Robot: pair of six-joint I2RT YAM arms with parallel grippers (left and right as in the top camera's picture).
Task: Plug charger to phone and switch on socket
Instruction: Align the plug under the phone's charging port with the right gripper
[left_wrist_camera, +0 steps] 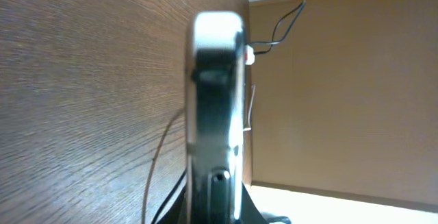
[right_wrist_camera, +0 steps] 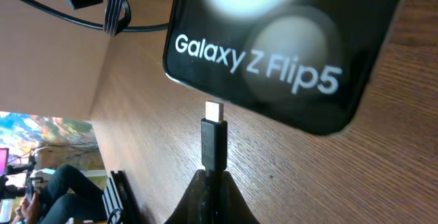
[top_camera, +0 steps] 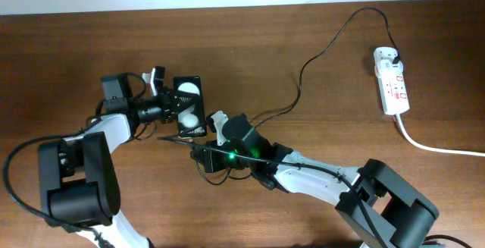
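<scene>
The right gripper reaches in from the near right of the desk in the overhead view, its white finger just beside the near right corner of the phone. The phone's long axis runs from the far side of the desk to the near side, slightly tilted, with two round white reflections on its glass. The left gripper sits against the phone's left long edge. It is closed and grips the phone. The charger is plugged into the far end of the socket, which lies well to the right with its long axis also running far to near. The thin black cable loops toward the far edge, then comes back across the desk to the right gripper.

The left wrist view shows the phone edge-on, filling the middle of the picture from top to bottom, with the wood grain of the desk beside it. The gripper's own fingers are not clearly visible.

In the right wrist view the dark fingers are closed on the charger's black connector. Its metal tip points straight at the phone's end edge, beside the words "Galaxy Z Flip5". The tip is near the edge but apart from it.
</scene>
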